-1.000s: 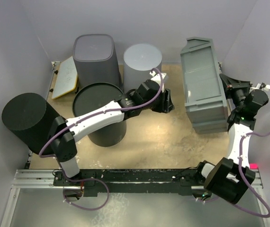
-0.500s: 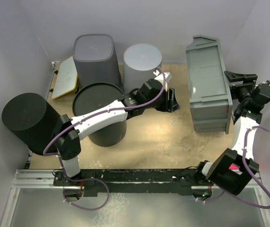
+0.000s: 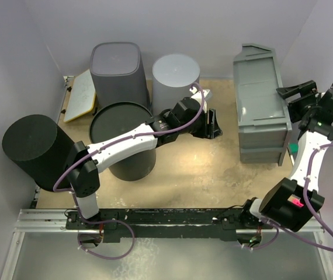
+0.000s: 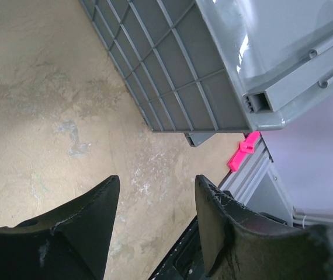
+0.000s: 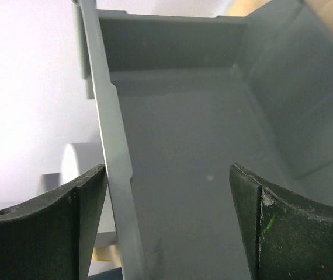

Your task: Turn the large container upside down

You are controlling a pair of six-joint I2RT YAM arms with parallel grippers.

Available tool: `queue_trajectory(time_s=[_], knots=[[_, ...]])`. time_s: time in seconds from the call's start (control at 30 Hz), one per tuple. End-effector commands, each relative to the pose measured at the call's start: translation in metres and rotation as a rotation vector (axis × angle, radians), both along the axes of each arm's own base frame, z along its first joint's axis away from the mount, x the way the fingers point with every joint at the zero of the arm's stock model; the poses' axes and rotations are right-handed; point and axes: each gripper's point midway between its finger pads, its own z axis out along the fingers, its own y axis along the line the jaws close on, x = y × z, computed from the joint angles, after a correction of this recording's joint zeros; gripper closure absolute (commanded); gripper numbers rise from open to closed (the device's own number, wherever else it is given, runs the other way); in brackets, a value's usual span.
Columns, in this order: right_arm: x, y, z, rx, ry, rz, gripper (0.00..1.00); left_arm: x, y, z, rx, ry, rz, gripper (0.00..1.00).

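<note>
Standing left of large container: square bin, pale cylinder, flat board.

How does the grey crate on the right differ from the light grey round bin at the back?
The crate is rectangular and ribbed; the bin is round and smooth. The crate lies on its side; the bin stands with a closed end up. Both are grey.

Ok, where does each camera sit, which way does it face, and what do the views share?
Top external: above and behind the arms, looking down on the table; both arms show.
Left wrist: on the left arm, facing the grey container, its ribbed outside; left claw open below.
Right wrist: on the right arm, facing into the container's hollow; right claw open.
Shared: all three see the container.
</note>
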Motion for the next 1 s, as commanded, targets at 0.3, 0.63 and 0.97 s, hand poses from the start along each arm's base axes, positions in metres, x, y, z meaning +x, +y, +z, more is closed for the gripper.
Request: queue_trajectory(time_s=[0.3, 0.63, 0.97], knots=[[-0.025, -0.031, -0.047, -0.296, 0.278, -0.02, 0.15, -0.006, -0.005, 0.054, -0.12, -0.054, -0.023, 0.48], [-0.029, -0.01, -0.068, -0.312, 0.326, 0.034, 0.15, -0.006, -0.003, 0.068, -0.134, -0.071, -0.018, 0.48], [-0.013, 0.084, -0.065, -0.034, 0.139, 0.231, 0.2, -0.002, 0.008, 0.094, -0.131, -0.132, 0.015, 0.48]])
